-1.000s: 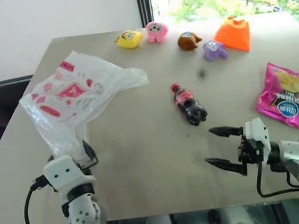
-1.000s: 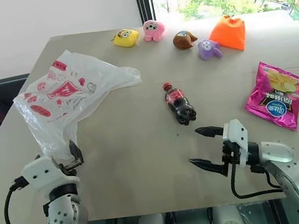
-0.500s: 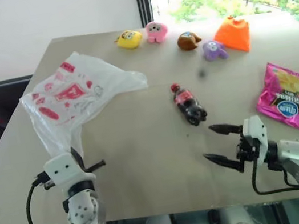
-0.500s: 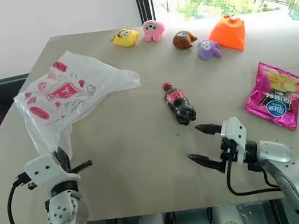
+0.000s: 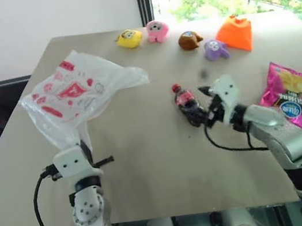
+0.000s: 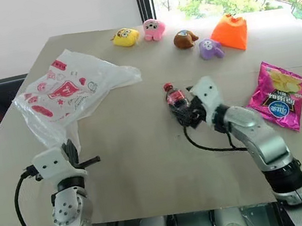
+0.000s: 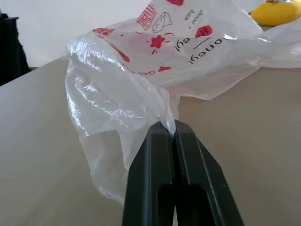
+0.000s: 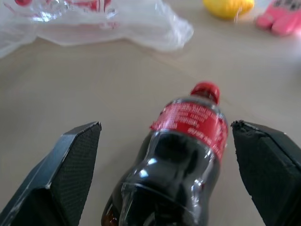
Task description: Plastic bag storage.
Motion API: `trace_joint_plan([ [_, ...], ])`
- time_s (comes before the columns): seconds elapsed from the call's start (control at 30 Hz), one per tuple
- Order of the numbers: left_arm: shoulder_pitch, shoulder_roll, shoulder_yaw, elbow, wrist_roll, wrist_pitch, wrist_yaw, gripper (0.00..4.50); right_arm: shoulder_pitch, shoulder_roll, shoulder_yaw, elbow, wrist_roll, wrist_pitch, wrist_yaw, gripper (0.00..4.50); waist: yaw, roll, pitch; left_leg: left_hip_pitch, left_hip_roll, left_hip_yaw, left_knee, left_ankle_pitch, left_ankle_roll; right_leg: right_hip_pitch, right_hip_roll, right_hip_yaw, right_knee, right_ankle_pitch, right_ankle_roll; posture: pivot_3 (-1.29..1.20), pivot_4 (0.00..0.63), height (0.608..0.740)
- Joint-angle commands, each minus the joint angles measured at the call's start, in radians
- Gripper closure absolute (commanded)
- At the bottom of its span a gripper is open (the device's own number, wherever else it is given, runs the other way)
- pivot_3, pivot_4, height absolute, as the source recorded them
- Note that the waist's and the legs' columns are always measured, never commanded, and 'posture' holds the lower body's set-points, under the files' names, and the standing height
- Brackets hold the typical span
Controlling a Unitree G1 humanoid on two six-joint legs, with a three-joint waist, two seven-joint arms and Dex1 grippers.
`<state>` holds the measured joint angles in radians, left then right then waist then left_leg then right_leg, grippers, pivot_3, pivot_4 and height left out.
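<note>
The plastic bag (image 5: 74, 94), thin white with red prints, lies crumpled on the left of the table. Its near edge is pinched in my left gripper (image 7: 172, 126), which is shut on it just above the tabletop. A small cola bottle (image 5: 189, 105) with a red cap lies on its side in the middle of the table. My right gripper (image 8: 165, 141) is open, with one finger on each side of the bottle's body; I cannot tell whether the fingers (image 8: 70, 165) touch it.
Along the far edge sit a yellow toy (image 5: 129, 38), a pink toy (image 5: 157, 31), a brown toy (image 5: 189, 40), a purple toy (image 5: 216, 50) and an orange toy (image 5: 237, 34). A pink chips packet (image 5: 287, 95) lies at the right.
My left gripper has shut on the bag's near edge. My right gripper, still open, has swung forward and left from the table's front edge to straddle the cola bottle.
</note>
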<state>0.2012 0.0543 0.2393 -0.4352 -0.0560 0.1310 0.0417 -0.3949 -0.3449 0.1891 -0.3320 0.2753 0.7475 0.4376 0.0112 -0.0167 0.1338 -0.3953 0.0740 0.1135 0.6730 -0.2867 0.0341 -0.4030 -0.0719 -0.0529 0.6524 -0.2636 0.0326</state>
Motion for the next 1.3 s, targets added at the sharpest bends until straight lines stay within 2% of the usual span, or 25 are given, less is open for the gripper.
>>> trace_joint_plan([
  [0.03, 0.013, -0.004, -0.010, -0.067, -0.035, -0.057, -0.030, 4.42, -0.075, 0.023, 0.001, 0.014, -0.025, 0.167, -0.075, 0.00, 0.001, 0.000, 0.000, -0.003, 0.000, 0.000, 0.002, 0.000, 0.000, -0.003, 0.000, 0.000, 0.003, 0.000, 0.000, 0.00, 0.150, 0.740],
  [0.17, 0.036, -0.014, -0.007, -0.076, -0.027, -0.066, -0.013, 4.42, -0.096, 0.012, 0.043, 0.019, -0.027, 0.310, -0.080, 0.00, -0.001, 0.000, 0.000, -0.003, 0.000, 0.000, 0.002, 0.000, 0.000, -0.004, 0.000, 0.000, 0.004, 0.000, 0.000, 0.00, 0.150, 0.740],
  [0.4, 0.032, -0.004, -0.006, -0.062, -0.029, -0.078, -0.024, 4.42, -0.115, 0.040, 0.040, 0.073, -0.065, 0.291, -0.122, 0.00, -0.004, 0.000, 0.000, -0.003, 0.000, 0.000, 0.004, -0.001, 0.002, -0.004, 0.000, 0.000, 0.006, 0.000, 0.000, 0.00, 0.150, 0.740],
  [0.43, 0.032, -0.002, -0.004, -0.059, -0.031, -0.079, -0.027, 4.50, -0.115, 0.045, 0.036, 0.075, -0.068, 0.280, -0.125, 0.52, -0.006, 0.000, 0.000, -0.003, 0.000, 0.000, 0.004, -0.001, 0.002, -0.004, 0.000, 0.000, 0.007, 0.000, 0.000, 0.00, 0.150, 0.740],
  [0.47, 0.031, 0.000, -0.003, -0.056, -0.034, -0.078, -0.029, 4.50, -0.113, 0.048, 0.034, 0.075, -0.072, 0.271, -0.129, 0.73, -0.007, 0.000, 0.000, -0.003, 0.000, -0.001, 0.004, -0.001, 0.002, -0.004, 0.000, 0.000, 0.007, 0.000, 0.000, 0.00, 0.150, 0.740],
  [0.5, 0.031, 0.002, -0.002, -0.053, -0.037, -0.078, -0.032, 4.50, -0.111, 0.050, 0.033, 0.075, -0.076, 0.263, -0.133, 1.16, -0.008, 0.000, 0.000, -0.003, 0.000, -0.001, 0.004, -0.001, 0.001, -0.004, 0.000, 0.000, 0.007, 0.000, 0.000, 0.00, 0.150, 0.740],
  [0.53, 0.026, 0.005, -0.002, -0.050, -0.042, -0.077, -0.036, 4.50, -0.109, 0.054, 0.031, 0.075, -0.081, 0.250, -0.136, 1.33, -0.010, 0.000, 0.000, -0.003, 0.000, -0.001, 0.004, -0.001, 0.001, -0.004, 0.000, 0.000, 0.007, 0.000, 0.000, 0.00, 0.150, 0.740],
  [0.7, -0.034, 0.032, 0.008, -0.013, -0.059, -0.066, -0.049, 4.50, -0.105, 0.064, 0.021, 0.068, -0.100, 0.191, -0.147, 1.33, -0.016, 0.000, 0.000, -0.004, 0.000, -0.001, 0.004, 0.000, 0.001, -0.005, 0.000, 0.000, 0.007, 0.000, 0.000, 0.00, 0.150, 0.740],
  [0.8, -0.155, 0.055, -0.021, 0.082, -0.045, -0.066, -0.060, 4.50, -0.100, 0.072, -0.022, 0.064, -0.100, 0.131, -0.160, 1.33, -0.017, 0.000, 0.000, -0.005, -0.001, -0.001, 0.004, 0.000, 0.000, -0.005, 0.000, 0.000, 0.007, 0.000, 0.000, 0.00, 0.150, 0.740],
  [0.93, -0.399, 0.074, -0.132, 0.286, -0.052, -0.067, -0.174, 4.50, -0.095, 0.051, -0.092, 0.067, -0.127, 0.075, -0.189, 1.33, -0.006, 0.000, 0.001, -0.010, 0.000, 0.000, 0.009, 0.001, -0.001, -0.006, 0.001, -0.004, 0.008, 0.000, 0.000, 0.00, 0.150, 0.740],
  [1.07, -0.539, 0.076, -0.232, 0.421, -0.087, -0.087, -0.337, 4.50, -0.088, 0.015, -0.168, 0.051, -0.135, 0.055, -0.207, 1.33, -0.003, 0.000, 0.001, -0.015, -0.001, 0.000, 0.012, 0.001, -0.001, -0.010, 0.001, -0.004, 0.008, 0.000, 0.001, 0.00, 0.150, 0.740],
  [1.17, -0.589, 0.080, -0.311, 0.463, -0.113, -0.093, -0.476, 4.50, -0.070, -0.022, -0.237, 0.027, -0.124, 0.056, -0.202, 1.33, -0.002, 0.001, 0.001, -0.018, -0.001, 0.000, 0.012, 0.001, -0.002, -0.013, 0.001, -0.005, 0.007, 0.000, 0.002, 0.00, 0.150, 0.740],
  [1.3, -0.565, 0.121, -0.399, 0.414, -0.155, -0.074, -0.648, 4.50, -0.022, -0.067, -0.290, -0.033, -0.090, 0.079, -0.160, 1.33, -0.005, 0.005, 0.004, -0.018, -0.001, 0.000, 0.010, 0.002, -0.002, -0.013, 0.001, -0.005, 0.006, -0.001, 0.003, 0.00, 0.150, 0.740],
])
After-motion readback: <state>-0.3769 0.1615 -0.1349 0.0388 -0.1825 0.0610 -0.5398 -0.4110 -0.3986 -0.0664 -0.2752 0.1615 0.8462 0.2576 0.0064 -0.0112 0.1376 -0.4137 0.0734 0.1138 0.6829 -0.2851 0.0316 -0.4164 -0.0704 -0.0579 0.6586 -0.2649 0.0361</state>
